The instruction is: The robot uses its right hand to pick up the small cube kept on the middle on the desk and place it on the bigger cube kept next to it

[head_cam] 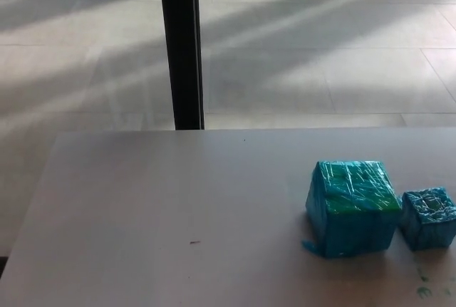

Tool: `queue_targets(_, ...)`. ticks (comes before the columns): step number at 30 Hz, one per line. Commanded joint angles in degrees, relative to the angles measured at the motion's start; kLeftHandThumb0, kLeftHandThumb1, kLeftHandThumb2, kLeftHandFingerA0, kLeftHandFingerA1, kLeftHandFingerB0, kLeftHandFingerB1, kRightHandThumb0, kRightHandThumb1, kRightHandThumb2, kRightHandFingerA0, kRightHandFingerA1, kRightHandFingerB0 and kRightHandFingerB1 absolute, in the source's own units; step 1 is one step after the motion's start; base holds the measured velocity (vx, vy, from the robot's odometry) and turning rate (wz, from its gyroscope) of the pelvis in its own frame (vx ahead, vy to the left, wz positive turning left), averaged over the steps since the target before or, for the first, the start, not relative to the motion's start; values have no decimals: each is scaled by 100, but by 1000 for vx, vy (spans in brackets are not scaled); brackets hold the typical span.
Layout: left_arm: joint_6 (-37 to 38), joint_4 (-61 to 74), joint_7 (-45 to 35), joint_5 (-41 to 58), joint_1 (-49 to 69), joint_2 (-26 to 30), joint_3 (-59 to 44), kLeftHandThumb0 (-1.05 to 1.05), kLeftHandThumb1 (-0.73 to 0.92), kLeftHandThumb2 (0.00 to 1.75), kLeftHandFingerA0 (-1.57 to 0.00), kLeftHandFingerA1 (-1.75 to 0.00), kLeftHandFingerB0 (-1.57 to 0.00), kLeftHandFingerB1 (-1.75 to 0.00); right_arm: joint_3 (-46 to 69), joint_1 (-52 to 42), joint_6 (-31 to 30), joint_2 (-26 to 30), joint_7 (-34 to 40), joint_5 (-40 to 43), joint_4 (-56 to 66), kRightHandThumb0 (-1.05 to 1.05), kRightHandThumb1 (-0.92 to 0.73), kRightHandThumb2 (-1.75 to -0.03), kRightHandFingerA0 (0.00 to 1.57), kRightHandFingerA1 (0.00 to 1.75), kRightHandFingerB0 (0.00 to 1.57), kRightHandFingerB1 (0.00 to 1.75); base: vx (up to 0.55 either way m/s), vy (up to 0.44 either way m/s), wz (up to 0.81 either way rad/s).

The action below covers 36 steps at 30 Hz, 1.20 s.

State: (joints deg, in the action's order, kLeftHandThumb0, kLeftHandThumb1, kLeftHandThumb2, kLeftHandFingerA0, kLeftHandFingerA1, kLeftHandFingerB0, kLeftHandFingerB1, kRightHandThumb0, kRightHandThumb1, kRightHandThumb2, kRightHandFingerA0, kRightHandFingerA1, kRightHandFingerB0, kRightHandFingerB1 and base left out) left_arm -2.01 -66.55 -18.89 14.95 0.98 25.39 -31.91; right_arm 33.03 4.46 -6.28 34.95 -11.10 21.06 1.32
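Observation:
A big cube (352,207) wrapped in shiny blue-green foil stands on the grey desk (164,229), right of the middle. Just to its right, almost touching it, sits a small blue cube (428,218) near the picture's right edge. Neither of my hands shows in the head view.
The desk's far edge runs across the picture at mid height. Beyond it lies a tiled floor with a black vertical post (181,47). Small green marks (423,291) dot the desk in front of the small cube.

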Motion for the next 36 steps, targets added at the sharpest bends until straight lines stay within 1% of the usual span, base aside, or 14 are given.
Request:
queue_targets(1, 19, 6, -28, -44, 43, 248, 150, -87, 79, 65, -35, -37, -25, -31, -986, 68, 1, 354, -531, -636, 548, -74, -85, -65, 25, 46, 20, 32, 0, 0, 0)
queue_targets(13, 5, -17, 39, 50, -43, 239, 220, -86, 78, 64, -34, -39, -26, -31, -2161, 481, 1, 262, -961, -927, -186, -76, -85, -65, 23, 44, 21, 30, 0, 0, 0)
queue_targets(21, 65, -29, -4, 9, -68, 254, 300, -86, 80, 65, -34, -38, -26, -32, -2782, 1029, 559, 274, -1059, -1523, -1231, -71, -83, -65, 31, 49, 21, 31, 0, 0, 0)
queue_targets(26, 37, -12, -6, 53, -57, 259, 287, -88, 78, 64, -33, -38, -24, -31, -3083, 1391, 746, 370, -986, -1970, -1646, -74, -84, -66, 25, 48, 20, 30, 0, 0, 0)
queue_targets(27, 68, -11, -22, 18, -41, 267, 322, -87, 79, 66, -33, -37, -23, -31, -3281, 1556, 639, 501, -1002, -2241, -1687, -38, -41, -105, 3, 53, 0, 49, 0, 0, 0)
queue_targets(28, 43, -14, -28, 44, -47, 266, 306, -87, 78, 65, -33, -37, -24, -31, -3353, 1630, 583, 533, -998, -2321, -1711, -94, -76, -75, 9, 41, 15, 29, 0, 0, 0)
queue_targets(29, 20, -18, -35, 72, -52, 266, 285, -87, 78, 65, -33, -37, -24, -31, -3405, 1679, 555, 550, -973, -2395, -1733, -94, -76, -75, 9, 41, 15, 29, 0, 0, 0)
queue_targets(30, 93, -10, -29, 7, -30, 273, 343, -88, 80, 65, -33, -37, -24, -31, -3478, 1744, 571, 578, -953, -2495, -1766, -89, -86, -67, 8, 36, 15, 25, 0, 0, 0)
queue_targets(31, 111, -20, -31, 15, -27, 272, 334, -88, 79, 65, -34, -38, -25, -31, -3575, 1852, 646, 594, -921, -2619, -1891, -87, -66, -109, 5, 35, 10, 31, 0, 0, 0)
queue_targets(32, 112, -21, -31, 18, -27, 272, 334, -88, 79, 65, -34, -38, -25, -31, -3589, 1871, 661, 595, -916, -2635, -1917, -87, -66, -109, 5, 35, 10, 31, 0, 0, 0)
queue_targets(33, 96, -25, 51, 11, -65, 262, 337, -87, 63, 100, -31, -49, -22, -44, -3793, 2032, 601, 695, -948, -2902, -1957, -105, -76, -114, 0, 8, 10, 7, 0, 0, 0)
queue_targets(34, 89, -27, 87, 8, -81, 257, 339, -87, 63, 100, -31, -49, -22, -44, -3886, 2105, 578, 740, -959, -3015, -1980, -105, -76, -114, 0, 8, 10, 7, 0, 0, 0)
queue_targets(35, 77, -14, 79, 13, -77, 257, 338, -87, 79, 65, -36, -38, -26, -31, -3941, 2142, 557, 759, -992, -3054, -1996, -105, -73, -113, 0, 10, 5, 5, 0, 0, 0)
queue_targets(36, 61, -20, 83, 25, -83, 258, 327, -87, 62, 99, -31, -49, -23, -44, -4015, 2170, 571, 764, -950, -3148, -2023, -99, -64, -97, 0, 0, 0, 10, 0, 0, 0)
